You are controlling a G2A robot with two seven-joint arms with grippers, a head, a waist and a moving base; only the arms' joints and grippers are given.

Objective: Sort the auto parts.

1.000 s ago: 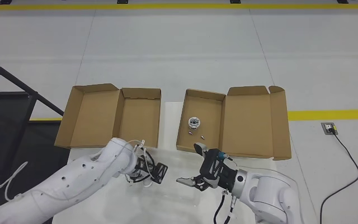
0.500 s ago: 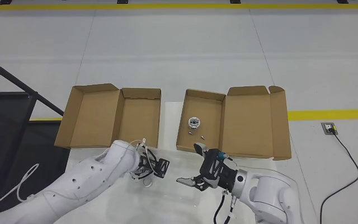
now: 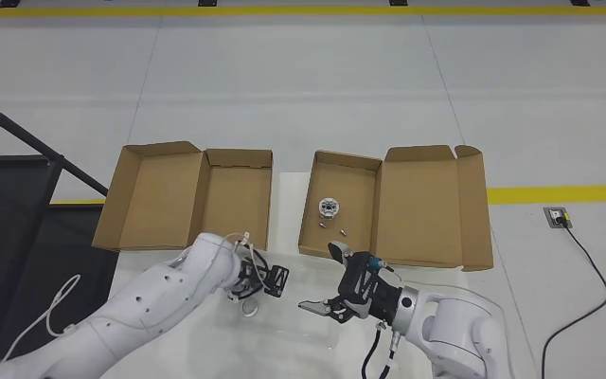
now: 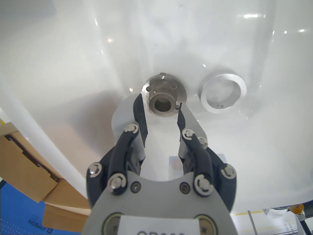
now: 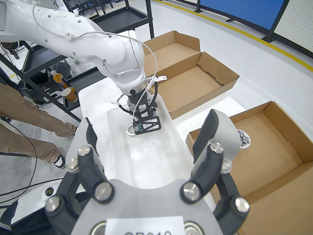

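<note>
Down in the clear bin (image 5: 146, 157), the left gripper (image 4: 161, 105) hangs almost straight down from a sharply bent wrist. The arm above it slants in from the table's near-left side. We see its two fingers (image 4: 139, 113) partly open and closing above the flanged hub (image 4: 163, 86), with the pads not yet touching the hub's barrel. The hub sits flange-down on the bin floor at the bin's left end. Just beside it, apart from the fingers, lies a loose metal ring (image 4: 221, 105), flat on the floor.

Over at the bin's right end, the right gripper (image 5: 149, 116) hovers above the floor with its jaws spread wide and nothing between them. It points across the bin toward the other arm, and its forearm comes in from the table's near-right corner.

At the table's far edge we have two open cardboard boxes. The left box (image 3: 237, 199) sits behind the left arm. The right box (image 3: 341, 171) holds a round part (image 3: 329, 206) and two small pieces (image 3: 325, 227) just in front of it.
</note>
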